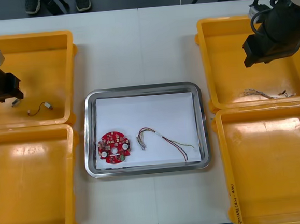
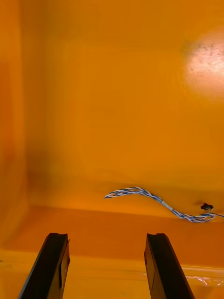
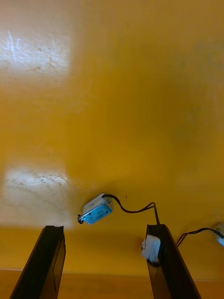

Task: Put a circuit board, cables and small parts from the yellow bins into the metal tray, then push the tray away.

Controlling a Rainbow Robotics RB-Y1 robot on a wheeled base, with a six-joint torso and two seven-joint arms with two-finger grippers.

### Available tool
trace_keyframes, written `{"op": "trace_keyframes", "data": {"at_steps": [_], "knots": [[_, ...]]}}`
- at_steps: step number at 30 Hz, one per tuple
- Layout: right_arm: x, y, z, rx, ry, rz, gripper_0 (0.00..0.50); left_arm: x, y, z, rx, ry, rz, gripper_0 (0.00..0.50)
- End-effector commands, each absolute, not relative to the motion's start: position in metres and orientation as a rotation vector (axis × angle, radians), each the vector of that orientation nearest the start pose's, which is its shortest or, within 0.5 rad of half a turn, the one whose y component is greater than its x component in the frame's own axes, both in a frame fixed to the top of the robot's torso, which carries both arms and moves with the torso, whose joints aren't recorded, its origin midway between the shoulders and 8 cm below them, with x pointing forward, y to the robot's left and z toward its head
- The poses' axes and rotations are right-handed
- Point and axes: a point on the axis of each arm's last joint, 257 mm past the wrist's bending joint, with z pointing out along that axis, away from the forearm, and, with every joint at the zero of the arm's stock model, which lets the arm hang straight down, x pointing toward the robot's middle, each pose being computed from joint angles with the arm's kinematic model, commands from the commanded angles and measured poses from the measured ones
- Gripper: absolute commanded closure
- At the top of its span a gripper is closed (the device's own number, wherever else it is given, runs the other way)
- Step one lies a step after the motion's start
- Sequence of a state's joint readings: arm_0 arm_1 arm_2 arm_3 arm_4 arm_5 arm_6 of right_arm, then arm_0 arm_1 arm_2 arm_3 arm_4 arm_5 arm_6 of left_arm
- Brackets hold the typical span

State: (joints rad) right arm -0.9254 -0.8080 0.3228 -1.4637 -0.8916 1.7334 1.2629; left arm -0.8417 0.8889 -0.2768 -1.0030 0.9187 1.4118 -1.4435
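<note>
**Front view.** Tray (image 1: 143,90) sits mid-frame on the counter (image 1: 139,45). The board (image 1: 114,147) is at its lower left, and a thin cable (image 1: 162,140) lies just right of the board, apart from it. My left hand (image 1: 11,93) is over the upper-left bin (image 1: 70,71). A small part (image 1: 46,105) on a dark lead (image 1: 34,111) lies to its right. My right hand (image 1: 255,56) is over the upper-right bin (image 1: 204,61). The blue-white cable (image 1: 260,93) runs along that bin's lower wall.

**Right wrist view.** Fingers stand wide apart and hold nothing. The blue-white cable lies beyond them, close to the wall, with a small black bit (image 2: 206,206) near one end. I judge it light and limp, so it will drape. I would pinch it mid-length. The nearby wall may crowd one finger.

**Left wrist view.** Fingers stand wide apart and hold nothing. The small part lies just beyond the gap. Its lead runs to a white plug (image 3: 150,247) at one finger. I judge the part light, hard and smooth-cased. I would grip the body, not the lead. The trailing plug may snag.
</note>
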Motion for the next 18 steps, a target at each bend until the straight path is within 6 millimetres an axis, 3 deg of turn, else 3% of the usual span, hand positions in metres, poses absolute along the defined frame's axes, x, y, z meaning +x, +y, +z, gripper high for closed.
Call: {"op": "trace_keyframes", "data": {"at_steps": [1,18], "knots": [[0.546,-0.310,-0.102,-0.103,2.675,-0.058,0.030,0.572,0.436,-0.170,-0.067,2.673,0.036,0.000],[0.540,-0.343,-0.129,0.469,2.660,0.082,0.030,0.573,0.446,-0.211,-0.048,2.679,0.077,0.000]]}}
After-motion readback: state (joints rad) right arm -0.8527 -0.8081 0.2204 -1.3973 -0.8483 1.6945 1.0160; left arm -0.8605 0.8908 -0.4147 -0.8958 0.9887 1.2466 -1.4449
